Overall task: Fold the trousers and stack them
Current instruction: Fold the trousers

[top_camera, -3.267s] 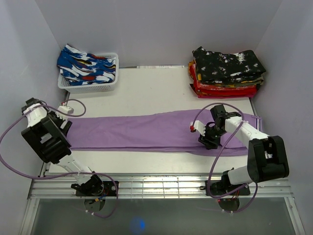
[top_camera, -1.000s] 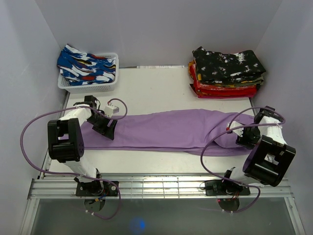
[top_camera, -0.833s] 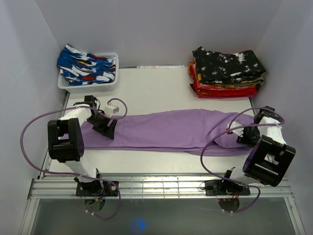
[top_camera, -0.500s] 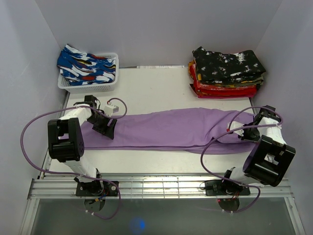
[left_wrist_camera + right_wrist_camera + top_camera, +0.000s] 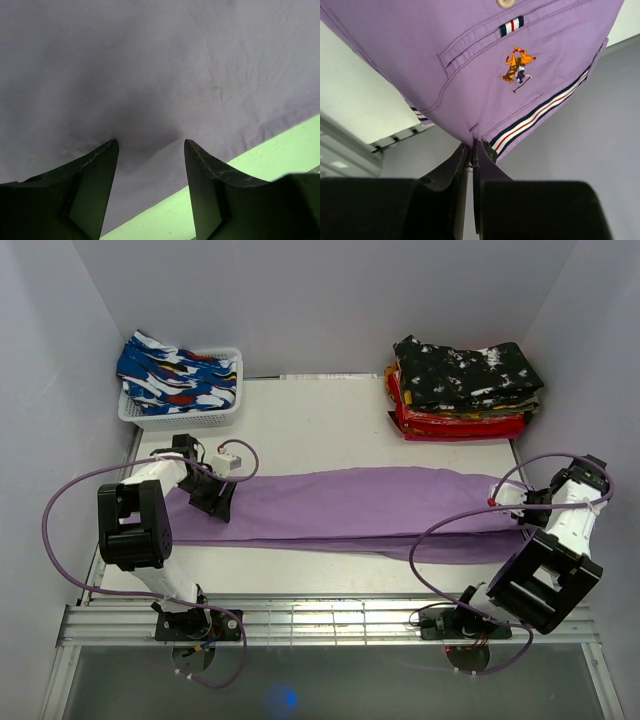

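The purple trousers (image 5: 350, 505) lie stretched left to right across the white table (image 5: 330, 430). My right gripper (image 5: 530, 504) is at their right end by the table's edge. In the right wrist view it (image 5: 471, 146) is shut on the waistband corner of the trousers (image 5: 470, 60), beside the striped trim and the small embroidered logo (image 5: 518, 67). My left gripper (image 5: 216, 503) rests on the leg end at the left. In the left wrist view it (image 5: 150, 147) stands open, both fingers (image 5: 95, 170) pressed down on the purple cloth (image 5: 200, 60) near its edge.
A white basket (image 5: 185, 415) with blue patterned clothes stands at the back left. A stack of folded trousers (image 5: 465, 390), a black-and-white pair on top, sits at the back right. Grey walls close in on both sides.
My right gripper has shut on the waistband and drawn it right toward the table's edge, pulling the trousers straighter. My left gripper stays on the leg end, its jaws slightly narrower.
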Robot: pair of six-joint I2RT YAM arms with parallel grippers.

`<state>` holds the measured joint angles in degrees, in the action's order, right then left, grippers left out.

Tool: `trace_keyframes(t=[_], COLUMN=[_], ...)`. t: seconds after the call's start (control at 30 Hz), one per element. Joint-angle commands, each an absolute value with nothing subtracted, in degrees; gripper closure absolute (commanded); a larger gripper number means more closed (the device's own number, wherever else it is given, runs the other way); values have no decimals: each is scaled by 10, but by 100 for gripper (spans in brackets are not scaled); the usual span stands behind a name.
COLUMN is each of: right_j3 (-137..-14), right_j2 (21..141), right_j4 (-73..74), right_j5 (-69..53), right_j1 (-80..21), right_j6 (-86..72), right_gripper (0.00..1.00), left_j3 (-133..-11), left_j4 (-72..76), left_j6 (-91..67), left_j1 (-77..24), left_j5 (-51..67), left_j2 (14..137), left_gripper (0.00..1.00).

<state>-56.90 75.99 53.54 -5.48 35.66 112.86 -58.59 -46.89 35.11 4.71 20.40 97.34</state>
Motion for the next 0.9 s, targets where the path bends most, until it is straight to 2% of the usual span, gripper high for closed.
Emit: trace_keyframes(t=[0.0,0.33,0.4,0.43,0.5,0.53,0.57,0.7,0.8,0.87], right_j3=[-572,-440,-432,-436,-471,-488,-526,-616,-670,-665], right_j2=[744,759,747,744,738,738,738,767,805,808], right_j4=[599,485,500,511,557,575,612,682,749,751], right_j5=[-44,-10,-18,-32,-60,-91,-104,-148,-163,-168], right_j1=[404,418,417,417,417,417,417,417,423,421], right_j6=[1245,1267,1266,1255,1239,1227,1202,1101,1029,1002], right_gripper=[92,92,82,64,49,36,31,26,27,31], left_j3=[-554,-577,-594,-601,-620,-624,-632,-635,-618,-601], left_j4=[-427,-446,-466,-476,-503,-511,-516,-511,-476,-431], left_j6=[358,360,369,376,399,405,414,407,364,337], left_j1=[60,66,65,65,64,59,54,7,-67,-119], left_j5=[136,126,158,179,251,274,292,330,327,317], left_j2=[1030,1040,1032,1014,985,966,930,864,843,838], left_gripper=[32,38,32,30,28,27,27,27,29,32])
